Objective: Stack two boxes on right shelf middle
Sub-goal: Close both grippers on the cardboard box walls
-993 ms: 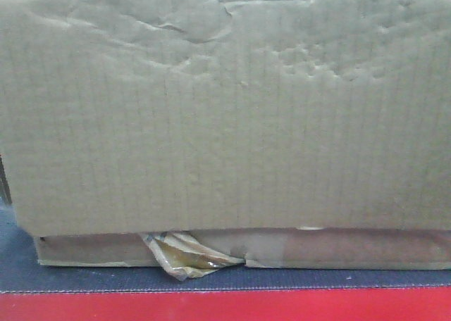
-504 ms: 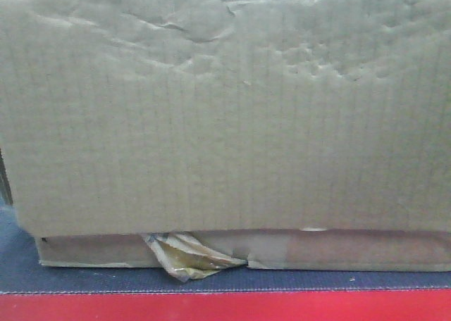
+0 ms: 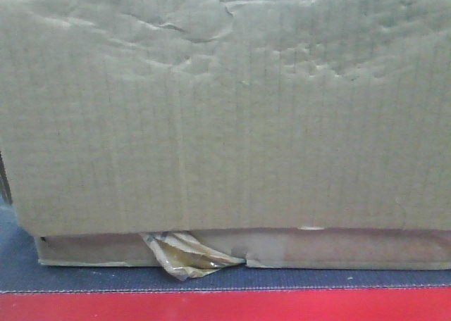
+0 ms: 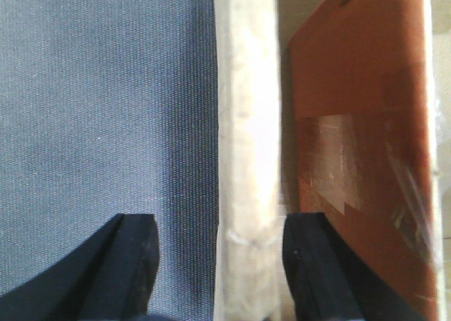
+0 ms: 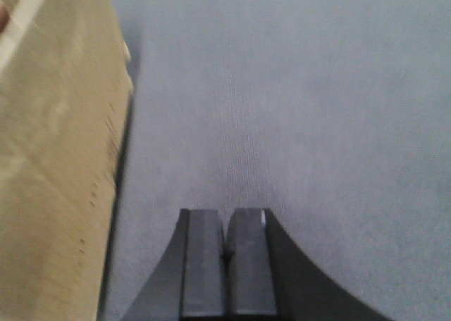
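Front view is wall-to-wall cardboard. The big, tall brown corrugated cardboard box (image 3: 225,124) fills the frame and appears to sit on the wide, flat brown cardboard box (image 3: 352,249), whose glossy brown tape scrap (image 3: 184,256) curls out underneath. Both are close to the red front edge (image 3: 225,308) of the grey fabric platform (image 3: 77,280).

My left pincer (image 4: 222,221) is open, straddling a pale upright box wall (image 4: 243,110). One finger (image 4: 313,265) is against the wall on the inside, and the other stands off over the fabric. My right pincer (image 5: 227,226) is closed on nothing, low over the platform, with a tan cardboard flank (image 5: 56,180) just beside it.

My read on handling is that these are light and hollow. The big box's face is dented and wrinkled, so the board is soft and will buckle under a hard pinch. I'd grip a wall near a corner, where it's stiffest, and steady the opposite side with the other arm. The cardboard is matte and grippy, but I'd keep off the glossy tape.

The stainless-steel shelf shows in no view. The boxes' tops and ends are cut off. I can't tell which box's wall I'm straddling, or whether the big one rests squarely on the flat one.
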Available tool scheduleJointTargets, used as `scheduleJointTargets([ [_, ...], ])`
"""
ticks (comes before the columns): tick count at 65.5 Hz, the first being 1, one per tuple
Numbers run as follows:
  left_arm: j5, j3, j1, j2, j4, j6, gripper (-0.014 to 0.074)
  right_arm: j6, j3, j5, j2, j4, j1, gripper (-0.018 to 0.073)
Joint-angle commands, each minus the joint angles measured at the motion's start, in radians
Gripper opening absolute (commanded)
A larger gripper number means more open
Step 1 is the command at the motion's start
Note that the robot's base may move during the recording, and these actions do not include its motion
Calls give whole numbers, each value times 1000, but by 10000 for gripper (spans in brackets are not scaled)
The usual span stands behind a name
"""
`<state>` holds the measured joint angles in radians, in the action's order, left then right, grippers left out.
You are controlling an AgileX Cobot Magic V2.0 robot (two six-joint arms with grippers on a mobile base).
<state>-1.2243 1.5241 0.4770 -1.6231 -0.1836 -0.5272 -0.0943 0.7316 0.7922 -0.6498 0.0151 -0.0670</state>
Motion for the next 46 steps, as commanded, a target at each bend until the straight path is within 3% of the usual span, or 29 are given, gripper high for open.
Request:
scheduleJointTargets([
  [1, 3, 3, -1, 2, -3, 1, 308, -8, 35, 7, -99, 10, -2, -161],
  [12, 3, 3, -1, 2, -3, 1, 308, -37, 98, 32, -252, 47, -2, -160],
  [26, 3, 3, -1, 2, -3, 1, 308, -43, 370, 180, -490, 33, 12, -141],
  [38, 3, 3, -1, 2, -3, 1, 308, -196, 602, 309, -631, -143, 147, -141],
  [46, 3, 3, -1, 2, -3, 1, 308, -227, 725, 373, -712, -171, 250, -141],
])
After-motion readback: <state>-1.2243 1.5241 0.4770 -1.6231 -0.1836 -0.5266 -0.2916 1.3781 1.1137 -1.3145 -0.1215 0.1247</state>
